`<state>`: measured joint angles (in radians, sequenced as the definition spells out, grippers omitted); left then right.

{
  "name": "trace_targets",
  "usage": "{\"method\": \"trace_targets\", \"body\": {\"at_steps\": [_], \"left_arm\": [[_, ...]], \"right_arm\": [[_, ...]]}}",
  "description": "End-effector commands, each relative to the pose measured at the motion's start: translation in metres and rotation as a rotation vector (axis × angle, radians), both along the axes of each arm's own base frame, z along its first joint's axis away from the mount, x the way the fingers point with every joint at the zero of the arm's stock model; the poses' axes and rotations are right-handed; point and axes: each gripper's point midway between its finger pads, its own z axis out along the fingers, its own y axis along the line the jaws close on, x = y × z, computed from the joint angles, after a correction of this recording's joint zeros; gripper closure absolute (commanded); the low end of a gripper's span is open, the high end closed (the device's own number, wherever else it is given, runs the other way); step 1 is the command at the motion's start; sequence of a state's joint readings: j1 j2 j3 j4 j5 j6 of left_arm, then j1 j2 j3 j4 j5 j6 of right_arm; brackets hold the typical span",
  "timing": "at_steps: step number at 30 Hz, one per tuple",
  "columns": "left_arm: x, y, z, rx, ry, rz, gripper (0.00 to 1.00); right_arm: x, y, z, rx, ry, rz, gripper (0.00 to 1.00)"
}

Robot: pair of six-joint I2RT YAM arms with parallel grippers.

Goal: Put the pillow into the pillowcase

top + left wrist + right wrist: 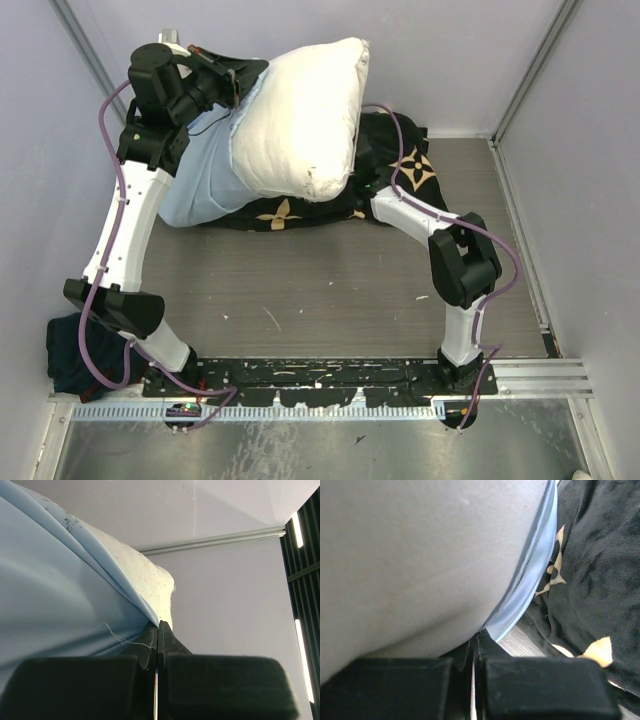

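Note:
The cream-white pillow point(300, 115) is lifted at the back of the table, its lower left part inside the light blue pillowcase point(205, 180). My left gripper point(243, 88) is raised at the pillow's upper left. In the left wrist view it point(158, 626) is shut on the pillowcase's edge point(60, 595), with the pillow point(150, 587) just behind. My right gripper is hidden under the pillow in the top view. In the right wrist view it point(476, 636) is shut at the pillowcase's blue hem point(532, 580), beneath the pillow point(420, 555).
A black cloth with tan flower motifs point(410, 165) lies under and to the right of the pillow, and shows in the right wrist view point(600, 555). A dark blue cloth point(70, 350) lies by the left arm's base. Walls close in on both sides.

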<state>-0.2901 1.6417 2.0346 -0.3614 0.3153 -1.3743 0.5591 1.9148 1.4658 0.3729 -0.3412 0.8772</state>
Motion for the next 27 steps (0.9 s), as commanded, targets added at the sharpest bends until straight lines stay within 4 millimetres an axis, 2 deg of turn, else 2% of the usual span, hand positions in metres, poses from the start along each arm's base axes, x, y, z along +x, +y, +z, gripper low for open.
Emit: {"method": "trace_targets", "body": {"at_steps": [1,4,8,14,20,22,24,26,27], "left_arm": [[-0.030,-0.012,0.049,-0.067,-0.159,-0.096,1.00],[-0.030,-0.010,0.050,-0.066,-0.160,-0.093,1.00],[-0.028,-0.001,0.049,-0.071,-0.158,-0.086,1.00],[-0.020,0.016,0.035,-0.093,-0.127,-0.079,1.00],[-0.012,0.029,0.030,-0.114,-0.112,-0.070,1.00],[-0.011,0.033,0.035,-0.135,-0.119,-0.071,1.00],[-0.011,0.034,0.037,-0.144,-0.121,-0.070,1.00],[-0.010,0.033,0.038,-0.147,-0.121,-0.071,1.00],[-0.010,0.034,0.037,-0.147,-0.120,-0.069,1.00]], "right_arm": [[-0.012,0.014,0.052,0.067,-0.131,0.040,0.99],[-0.018,0.004,0.052,0.035,-0.123,0.019,0.99],[-0.036,-0.027,0.056,-0.050,-0.117,-0.065,0.99],[-0.068,-0.077,0.091,-0.121,-0.166,-0.162,0.99],[-0.084,-0.114,0.128,-0.145,-0.207,-0.235,0.99],[-0.085,-0.117,0.136,-0.156,-0.214,-0.229,0.99],[-0.080,-0.112,0.132,-0.174,-0.195,-0.204,0.99],[-0.072,-0.101,0.120,-0.189,-0.165,-0.166,0.96],[-0.067,-0.096,0.109,-0.197,-0.139,-0.155,0.89]]}}
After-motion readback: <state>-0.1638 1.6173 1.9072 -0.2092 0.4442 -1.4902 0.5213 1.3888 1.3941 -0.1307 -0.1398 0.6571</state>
